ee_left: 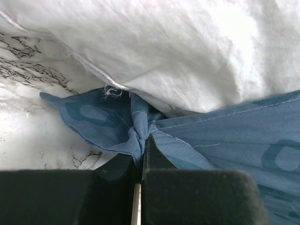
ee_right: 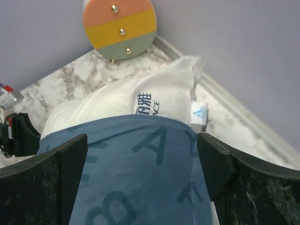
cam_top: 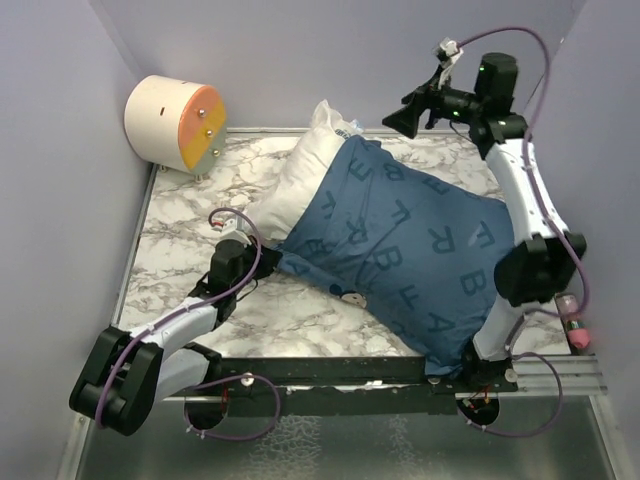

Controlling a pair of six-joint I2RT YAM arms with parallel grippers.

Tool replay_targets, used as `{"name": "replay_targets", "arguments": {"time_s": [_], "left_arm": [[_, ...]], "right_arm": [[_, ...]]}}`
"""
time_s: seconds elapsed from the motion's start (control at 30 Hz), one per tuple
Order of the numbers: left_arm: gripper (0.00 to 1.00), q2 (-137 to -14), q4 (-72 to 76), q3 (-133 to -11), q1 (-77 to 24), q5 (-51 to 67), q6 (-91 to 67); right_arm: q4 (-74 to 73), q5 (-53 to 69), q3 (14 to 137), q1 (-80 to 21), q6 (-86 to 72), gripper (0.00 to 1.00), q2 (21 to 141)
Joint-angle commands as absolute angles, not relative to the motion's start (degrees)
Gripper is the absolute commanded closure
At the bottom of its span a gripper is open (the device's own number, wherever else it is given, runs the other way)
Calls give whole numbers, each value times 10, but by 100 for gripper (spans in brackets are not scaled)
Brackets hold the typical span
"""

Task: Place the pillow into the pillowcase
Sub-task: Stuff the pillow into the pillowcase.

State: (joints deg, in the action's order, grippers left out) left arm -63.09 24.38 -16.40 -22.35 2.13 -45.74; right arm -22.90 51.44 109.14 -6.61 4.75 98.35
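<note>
i am looking down at the white marble-patterned counter (cam_top: pixel 180 250), where the plump white stuffed pillow (cam_top: pixel 300 180) is lying diagonally, most of it already sitting inside the blue fabric pillowcase printed with darker blue letters (cam_top: pixel 420 250). the pillow's whole left side is sticking out, from beside my left hand up toward the back wall, its small printed label showing at the edge in the right wrist view. my left arm is stretching low across the counter from the near left corner, and its left hand (ee_left: pixel 140 154) is pinching together on a bunched fold at the pillowcase's open hem, right under the pillow. my right arm is reaching up along the right side, elbow bent, with the right hand (cam_top: pixel 405 118) hovering raised above the pillow's exposed end, fingers (ee_right: pixel 213 161) standing wide apart and gripping nothing. a cream cylinder with an orange, yellow and green striped face (cam_top: pixel 178 124) is sitting in the far left corner.
</note>
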Motion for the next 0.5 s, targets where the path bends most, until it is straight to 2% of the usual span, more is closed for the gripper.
{"name": "replay_targets", "arguments": {"time_s": [0.0,0.17,0.33,0.4,0.47], "left_arm": [[100,-619,255,-157,-214,8,-447],[100,-629,270,-158,-214,26,-443],[100,-654,296,-164,-213,39,-443],[100,-670,308,-173,-213,45,-443],[100,-686,319,-186,-213,50,-445]], "right_arm": [[-183,558,1143,-74,-157,0,1111],[-231,559,1221,-104,-166,0,1238],[-306,662,1240,-153,-144,2,1337],[-325,710,1249,-168,-134,19,1358],[-305,758,1252,-172,-150,52,1356]]}}
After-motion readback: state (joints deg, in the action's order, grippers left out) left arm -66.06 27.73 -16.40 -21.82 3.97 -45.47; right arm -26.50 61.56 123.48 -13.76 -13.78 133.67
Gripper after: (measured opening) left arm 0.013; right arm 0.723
